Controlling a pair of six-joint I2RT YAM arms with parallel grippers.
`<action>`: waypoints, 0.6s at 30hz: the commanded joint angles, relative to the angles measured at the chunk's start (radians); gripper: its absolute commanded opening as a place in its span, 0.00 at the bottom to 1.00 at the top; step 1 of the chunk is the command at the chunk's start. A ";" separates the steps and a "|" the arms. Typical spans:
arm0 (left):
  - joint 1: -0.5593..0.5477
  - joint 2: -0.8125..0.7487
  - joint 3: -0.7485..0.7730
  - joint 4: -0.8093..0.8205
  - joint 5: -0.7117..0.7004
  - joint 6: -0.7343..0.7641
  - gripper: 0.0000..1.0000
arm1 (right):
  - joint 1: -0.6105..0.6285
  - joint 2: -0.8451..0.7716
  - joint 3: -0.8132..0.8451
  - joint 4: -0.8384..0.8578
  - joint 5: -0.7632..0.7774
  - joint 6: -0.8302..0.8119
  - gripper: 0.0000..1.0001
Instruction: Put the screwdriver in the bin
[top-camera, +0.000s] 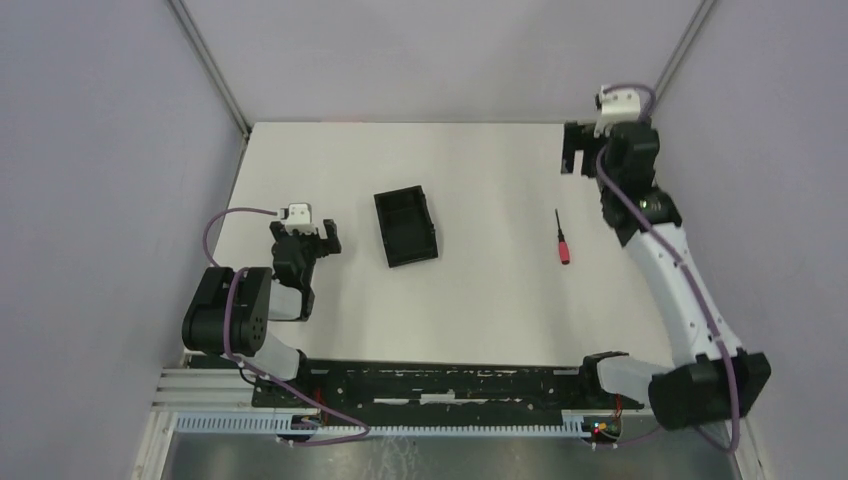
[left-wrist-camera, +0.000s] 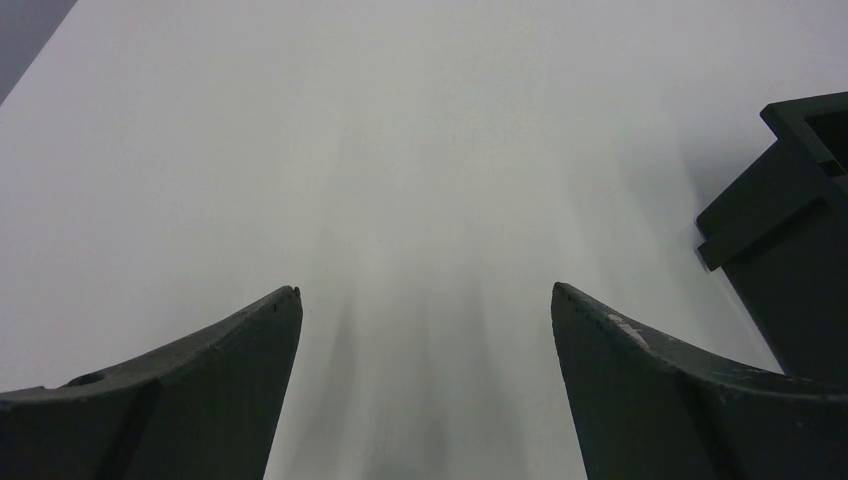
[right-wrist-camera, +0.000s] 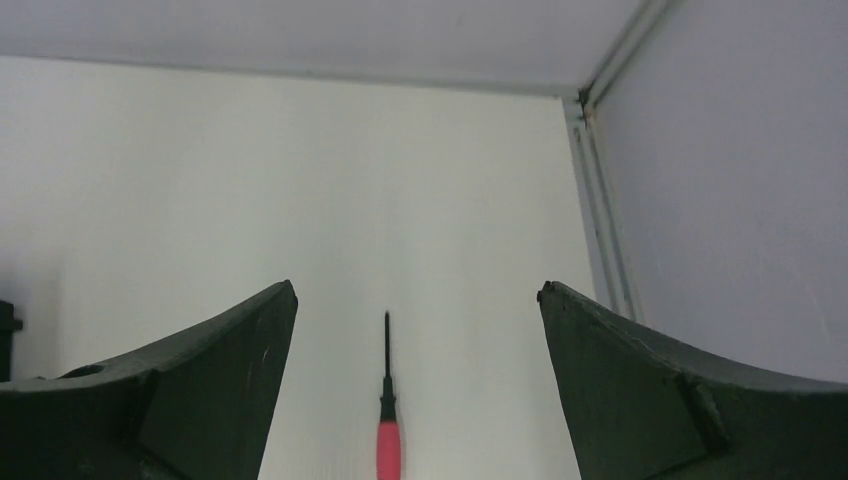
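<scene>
A white desk (top-camera: 480, 300) fills the overhead view, with two robot arms bolted at its near edge. The right end effector (right-wrist-camera: 415, 290) hangs above the far right of the desk, fingers spread wide and holding nothing. The left end effector (left-wrist-camera: 425, 290) sits low at the left, also spread and empty. The bin (top-camera: 415, 257), a black tray, lies near the middle, just right of the left arm. The screwdriver (top-camera: 562, 240) lies flat on the desk well right of the bin, handle toward the arms.

This looks like the reach stage — no grasp has been made. Next, the right end effector likely needs to descend and straddle the handle.

From the right wrist, the screwdriver (right-wrist-camera: 385, 410) sits centred between the fingers, its handle cut off below. The left wrist view catches only a corner of the bin — its dark interior is hard to read.
</scene>
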 joint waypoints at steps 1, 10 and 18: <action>0.004 -0.005 0.016 0.027 0.010 -0.014 1.00 | -0.002 0.302 0.413 -0.533 -0.011 -0.055 0.98; 0.004 -0.006 0.015 0.028 0.011 -0.014 1.00 | -0.061 0.666 0.538 -0.608 -0.206 -0.066 0.98; 0.004 -0.006 0.016 0.029 0.010 -0.014 1.00 | -0.082 0.755 0.289 -0.442 -0.196 -0.038 0.91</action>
